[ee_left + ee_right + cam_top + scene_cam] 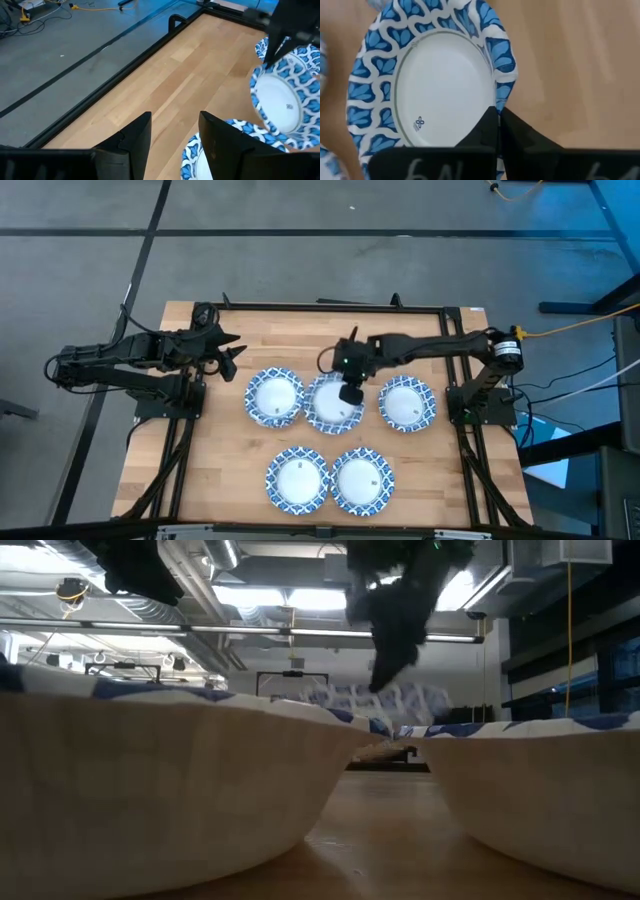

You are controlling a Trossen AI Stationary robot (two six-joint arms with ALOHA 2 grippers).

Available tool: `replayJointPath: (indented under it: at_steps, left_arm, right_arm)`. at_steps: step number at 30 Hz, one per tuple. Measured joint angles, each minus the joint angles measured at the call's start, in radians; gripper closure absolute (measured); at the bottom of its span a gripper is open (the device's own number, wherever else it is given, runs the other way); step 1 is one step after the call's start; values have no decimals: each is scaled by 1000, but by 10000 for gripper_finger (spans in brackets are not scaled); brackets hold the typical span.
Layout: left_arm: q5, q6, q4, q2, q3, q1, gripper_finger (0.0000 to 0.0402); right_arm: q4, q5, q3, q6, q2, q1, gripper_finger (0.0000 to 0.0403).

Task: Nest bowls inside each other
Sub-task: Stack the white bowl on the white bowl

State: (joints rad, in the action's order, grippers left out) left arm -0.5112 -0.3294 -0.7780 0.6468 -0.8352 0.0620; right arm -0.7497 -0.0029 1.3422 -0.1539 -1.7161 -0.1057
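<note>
The right gripper [351, 392] is pinching its fingers closed on the middle bowl's [330, 408] rim at two o'clock, and the thin edge might be slipping out, while the left gripper [232, 352] is waiting half open.

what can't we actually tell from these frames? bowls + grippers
- Stack depth: the high view shows five bowls, but whether any is already a nested stack cannot be told from above.
- Grip: the right gripper is shut at the middle bowl's rim; the right wrist view's fingers hide whether the rim is pinched.
- Low view: two near bowls block the table behind.
- Left gripper: open over bare table; a bowl is cut off by the frame edge.
</note>
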Motion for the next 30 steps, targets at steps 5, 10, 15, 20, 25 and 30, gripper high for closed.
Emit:
replayJointPath:
  at_steps: [5,10,15,20,25,30]
  left_arm:
    - [0,0,0,0,0,0,243]
    - [0,0,0,0,0,0,243]
    - [0,1,0,0,0,0,243]
    - [-1,3,2,0,0,0,243]
    - [-1,2,4,0,0,0,243]
    - [-1,2,3,0,0,0,243]
  right_arm:
    - [-51,1,173,65,0,-16,397]
    - [16,0,283,89,1,-23,397]
    - [125,0,296,111,-4,-23,397]
    - [223,-67,296,110,-76,-23,397]
    - [289,-132,296,111,-169,-23,397]
    - [300,-133,338,114,-245,-23,397]
